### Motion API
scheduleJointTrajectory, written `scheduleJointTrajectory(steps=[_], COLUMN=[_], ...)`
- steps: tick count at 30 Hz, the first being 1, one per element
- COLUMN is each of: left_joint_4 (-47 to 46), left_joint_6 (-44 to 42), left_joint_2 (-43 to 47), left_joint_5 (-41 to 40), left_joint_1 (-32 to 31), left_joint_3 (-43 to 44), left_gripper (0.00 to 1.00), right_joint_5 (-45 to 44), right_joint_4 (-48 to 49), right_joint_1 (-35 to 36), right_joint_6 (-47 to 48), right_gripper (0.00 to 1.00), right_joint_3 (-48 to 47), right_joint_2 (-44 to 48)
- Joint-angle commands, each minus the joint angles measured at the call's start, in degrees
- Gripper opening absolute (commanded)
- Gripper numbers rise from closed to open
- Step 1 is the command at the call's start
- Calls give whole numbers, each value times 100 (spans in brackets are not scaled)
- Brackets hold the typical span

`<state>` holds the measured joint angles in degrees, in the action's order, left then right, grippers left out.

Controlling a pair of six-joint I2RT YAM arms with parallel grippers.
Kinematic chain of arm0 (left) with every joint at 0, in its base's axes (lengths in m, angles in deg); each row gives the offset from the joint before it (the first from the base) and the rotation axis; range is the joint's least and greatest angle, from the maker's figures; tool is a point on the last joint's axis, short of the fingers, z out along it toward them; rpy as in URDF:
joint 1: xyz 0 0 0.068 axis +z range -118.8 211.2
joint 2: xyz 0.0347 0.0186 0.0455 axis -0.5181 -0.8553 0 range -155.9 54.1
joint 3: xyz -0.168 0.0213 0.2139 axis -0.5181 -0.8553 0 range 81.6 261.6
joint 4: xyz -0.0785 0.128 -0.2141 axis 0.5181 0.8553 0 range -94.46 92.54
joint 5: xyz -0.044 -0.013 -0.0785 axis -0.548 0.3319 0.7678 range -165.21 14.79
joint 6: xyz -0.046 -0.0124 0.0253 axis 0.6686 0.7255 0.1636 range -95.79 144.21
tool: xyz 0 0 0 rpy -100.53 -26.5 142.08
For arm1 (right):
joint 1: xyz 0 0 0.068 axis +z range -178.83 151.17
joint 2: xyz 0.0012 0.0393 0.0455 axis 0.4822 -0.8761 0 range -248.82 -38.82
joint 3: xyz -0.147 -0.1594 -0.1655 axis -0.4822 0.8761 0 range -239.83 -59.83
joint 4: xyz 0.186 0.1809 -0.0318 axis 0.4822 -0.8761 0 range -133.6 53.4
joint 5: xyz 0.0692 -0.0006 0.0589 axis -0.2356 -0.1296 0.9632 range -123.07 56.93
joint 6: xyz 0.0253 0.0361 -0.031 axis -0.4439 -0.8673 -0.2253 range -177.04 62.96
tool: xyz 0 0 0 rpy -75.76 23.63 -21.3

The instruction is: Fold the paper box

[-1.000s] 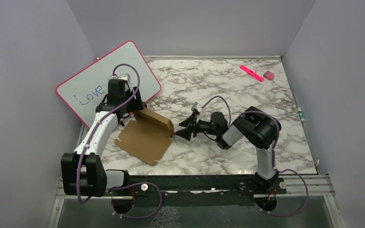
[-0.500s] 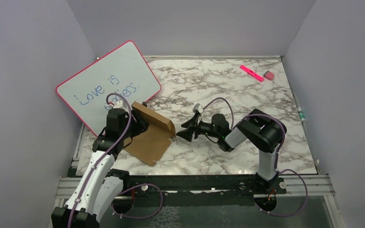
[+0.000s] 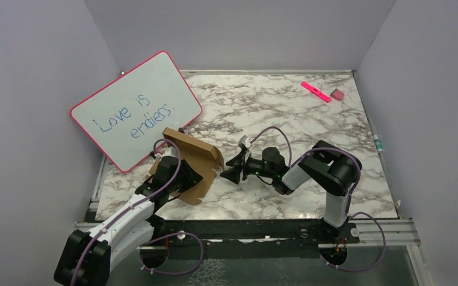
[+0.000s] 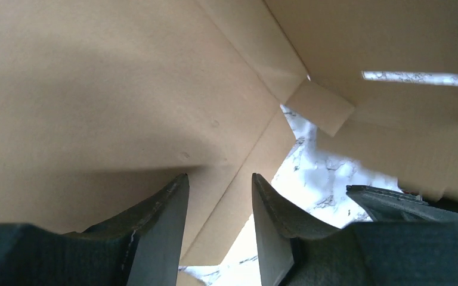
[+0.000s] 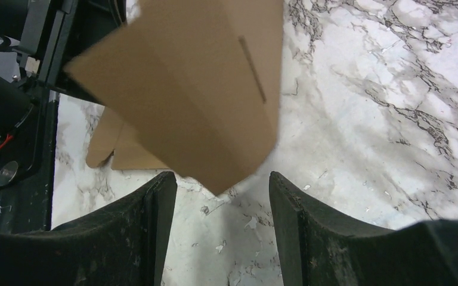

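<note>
From above, the paper box (image 3: 192,161) sits at the near left of the marble table (image 3: 286,107), just in front of the pink-framed whiteboard (image 3: 134,107). One panel is tilted up and the rest lies flat. My left claw (image 3: 191,177) is against the box's near side. My right claw (image 3: 225,170) reaches in from the right, just beside the raised panel's corner. A pink marker (image 3: 316,92) and an eraser (image 3: 337,94) lie close together at the far right.

At my left wrist, brown cardboard (image 4: 107,89) fills the view. My left claw (image 4: 217,190) has a narrow gap, and I cannot tell whether it grips anything.

At my right wrist, my right claw (image 5: 217,185) stands wide. A corner of the box (image 5: 191,95) hangs between the fingertips, touching neither.
</note>
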<state>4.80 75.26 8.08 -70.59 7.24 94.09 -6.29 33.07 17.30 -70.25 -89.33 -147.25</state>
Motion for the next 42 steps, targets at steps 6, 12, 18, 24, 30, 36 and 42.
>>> scheduleJointTrajectory(steps=[6, 12, 18, 24, 30, 36, 42], left_joint_4=[-1209, -1237, -972, -379, -293, -558, -876], left_joint_6=[151, 71, -328, -822, -1008, -1115, -1205], left_joint_2=[-902, -1073, -1115, -854, -741, -1070, -1441], left_joint_5=[-253, -292, -415, -1147, -1800, -1859, -1210], left_joint_1=[-545, -706, -776, -781, -776, -776, -789], left_joint_3=[-159, -60, 383, 825, 826, 729, 794], left_gripper=[44, 44, 44, 44, 47, 47, 48], right_joint_5=[-370, -559, -805, -1130, -1317, -1243, -1452], right_joint_4=[80, -106, -363, -639, -467, -350, -341], right_joint_1=[37, 37, 14, -67, -69, -68, -69], right_joint_6=[191, 468, 722, 939, 921, 923, 1074], right_gripper=[63, 63, 63, 63, 58, 50, 26], right_joint_3=[-433, -636, -549, -425, -706, -925, -879], right_joint_2=[-109, -96, 136, 427, 191, -8, 25])
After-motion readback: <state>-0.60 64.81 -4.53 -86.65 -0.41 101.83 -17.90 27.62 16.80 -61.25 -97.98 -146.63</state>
